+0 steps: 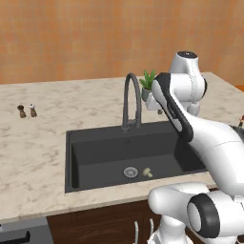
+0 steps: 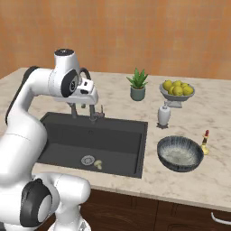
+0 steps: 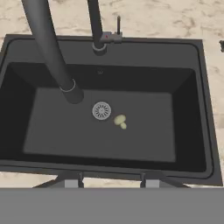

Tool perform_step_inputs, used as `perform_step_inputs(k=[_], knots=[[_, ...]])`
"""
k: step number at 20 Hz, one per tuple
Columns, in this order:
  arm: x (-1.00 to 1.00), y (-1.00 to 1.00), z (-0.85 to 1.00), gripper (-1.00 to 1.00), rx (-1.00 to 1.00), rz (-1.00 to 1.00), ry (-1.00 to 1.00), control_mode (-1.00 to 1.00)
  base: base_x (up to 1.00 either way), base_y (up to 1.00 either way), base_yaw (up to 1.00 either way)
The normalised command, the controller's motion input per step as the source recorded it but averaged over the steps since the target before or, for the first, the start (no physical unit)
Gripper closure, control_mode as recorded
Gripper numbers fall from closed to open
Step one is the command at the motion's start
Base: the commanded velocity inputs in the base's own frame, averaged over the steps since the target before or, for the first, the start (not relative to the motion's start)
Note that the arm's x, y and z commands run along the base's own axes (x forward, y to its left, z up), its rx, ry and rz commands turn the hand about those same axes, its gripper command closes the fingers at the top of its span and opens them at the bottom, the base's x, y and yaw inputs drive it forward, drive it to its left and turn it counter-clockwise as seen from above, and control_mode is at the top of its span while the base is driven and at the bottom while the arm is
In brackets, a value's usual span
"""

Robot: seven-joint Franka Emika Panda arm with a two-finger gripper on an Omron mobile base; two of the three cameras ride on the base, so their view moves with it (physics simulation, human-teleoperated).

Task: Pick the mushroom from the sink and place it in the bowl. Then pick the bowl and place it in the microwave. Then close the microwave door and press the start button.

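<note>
The cream-white mushroom [image 3: 120, 120] lies on the floor of the black sink [image 3: 192, 109], just right of the steel drain [image 3: 101, 110]. From the base views the mushroom [image 1: 147, 172] [image 2: 98, 164] sits near the basin's front wall. My gripper [image 2: 82, 113] hangs high above the sink beside the dark gooseneck faucet [image 2: 92, 110], pointing down. Its fingertips [image 3: 68, 180] stand apart with nothing between them, so the gripper [image 3: 108, 181] is open. The dark streaked bowl [image 2: 179, 153] rests on the counter right of the sink. The microwave is out of view.
The faucet's spout [image 3: 48, 48] arches over the basin's left half, close to the hand. Behind the sink stand a potted plant [image 2: 137, 85], a white dispenser [image 2: 163, 116] and a grey pedestal bowl of yellow fruit [image 2: 177, 92]. Two small shakers [image 1: 27, 111] sit far left.
</note>
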Motion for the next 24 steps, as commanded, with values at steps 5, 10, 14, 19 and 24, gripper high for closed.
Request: perform_step_inputs(k=[5,10,14,19,24], knots=[[0.04,-0.25,-0.18,-1.0,0.05,0.0,0.02,-1.0,0.0,0.0,0.0],[0.15,-0.87,-0.98,-1.0,0.33,0.27,0.1,-1.0,0.0,0.0,0.0],[0.42,-0.22,-1.0,-1.0,0.29,0.58,-0.03,-1.0,0.0,0.0,0.0],[0.21,0.0,-0.99,-1.0,0.22,0.68,-0.08,-1.0,0.0,0.0,0.0],[0.06,0.01,-0.79,-1.0,0.07,0.54,-0.11,-1.0,0.0,0.0,0.0]])
